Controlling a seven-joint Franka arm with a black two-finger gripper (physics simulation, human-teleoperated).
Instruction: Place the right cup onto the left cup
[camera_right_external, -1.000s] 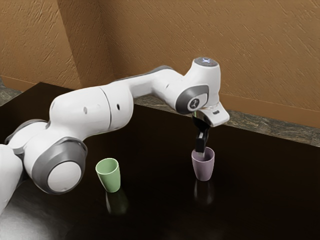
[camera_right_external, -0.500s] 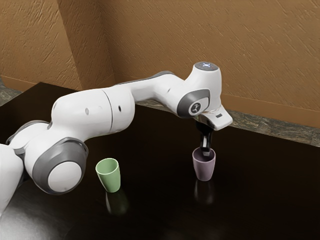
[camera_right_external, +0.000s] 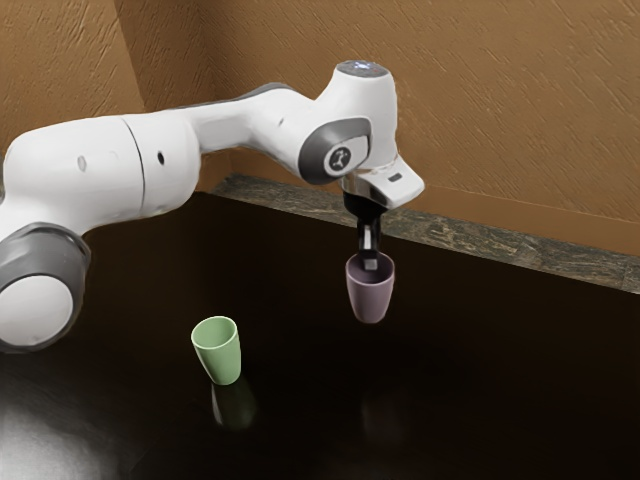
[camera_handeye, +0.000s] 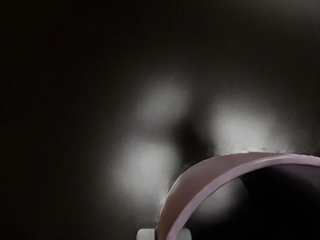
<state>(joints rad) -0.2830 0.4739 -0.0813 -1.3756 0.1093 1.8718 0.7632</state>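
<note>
My gripper (camera_right_external: 369, 260) is shut on the wall of the purple cup (camera_right_external: 370, 295), one finger inside the cup and the other outside. The cup hangs upright above the table, well over its faint reflection. In the wrist view, the tips of my gripper (camera_handeye: 166, 234) pinch the rim of the purple cup (camera_handeye: 200, 180) from both sides. The green cup (camera_right_external: 218, 352) stands on the table, mouth up, toward the exterior view's left and lower down than the purple one.
The dark glossy table (camera_right_external: 300, 420) reflects the cups and the arm. Behind its far edge are a strip of stone floor (camera_right_external: 470, 237) and a brown textured wall (camera_right_external: 500, 100).
My gripper has closed on the purple cup's wall and lifted it off the table, moving it somewhat toward the exterior view's left. The green cup has stayed where it was.
</note>
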